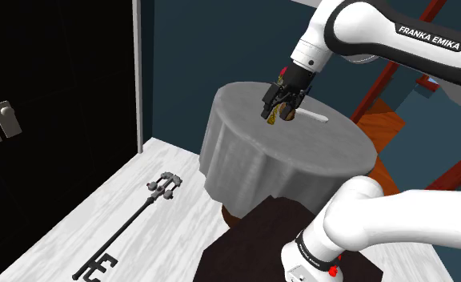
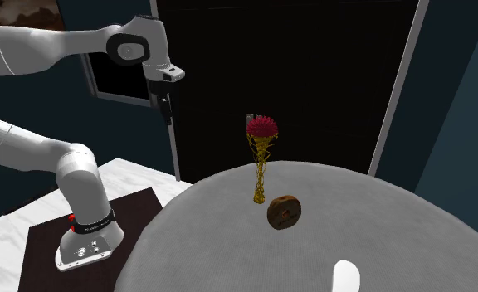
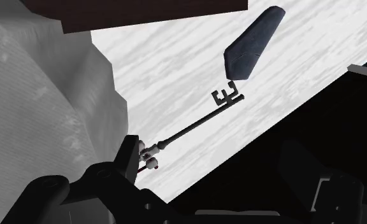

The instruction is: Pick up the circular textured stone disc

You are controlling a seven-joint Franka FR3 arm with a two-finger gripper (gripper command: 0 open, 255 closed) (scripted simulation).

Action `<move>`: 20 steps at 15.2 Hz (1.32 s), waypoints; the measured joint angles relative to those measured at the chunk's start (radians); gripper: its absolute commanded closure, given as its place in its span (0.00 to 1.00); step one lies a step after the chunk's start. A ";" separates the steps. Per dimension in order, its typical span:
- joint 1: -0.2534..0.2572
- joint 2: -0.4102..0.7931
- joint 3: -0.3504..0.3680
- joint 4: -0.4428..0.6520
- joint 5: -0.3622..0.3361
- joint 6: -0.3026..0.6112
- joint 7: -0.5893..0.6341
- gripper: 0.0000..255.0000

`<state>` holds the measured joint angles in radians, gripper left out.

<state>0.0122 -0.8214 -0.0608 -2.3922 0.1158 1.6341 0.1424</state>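
Hovering hand [image 2: 166, 109], open or closed unclear | brown disc [image 2: 284, 212] on table [image 2: 221, 249], ungripped

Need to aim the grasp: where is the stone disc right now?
In the second exterior view, the brown disc sits on the round grey table, just right of the gold stem at its foot.

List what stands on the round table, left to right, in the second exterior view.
A gold-stemmed red flower → brown disc → white object at the bottom edge.
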 measured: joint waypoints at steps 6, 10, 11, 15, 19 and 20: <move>-0.030 0.062 -0.058 -0.006 -0.058 0.070 -0.068 0.00; -0.061 0.128 -0.125 0.005 -0.115 0.130 -0.142 0.00; -0.069 0.146 -0.143 0.011 -0.129 0.145 -0.162 0.00; -0.092 0.228 -0.204 0.031 -0.169 0.220 -0.227 0.00; -0.107 0.326 -0.265 0.078 -0.194 0.286 -0.290 0.00; -0.111 0.348 -0.279 0.091 -0.198 0.299 -0.306 0.00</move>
<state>-0.0986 -0.4733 -0.3400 -2.3017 -0.0826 1.9332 -0.1633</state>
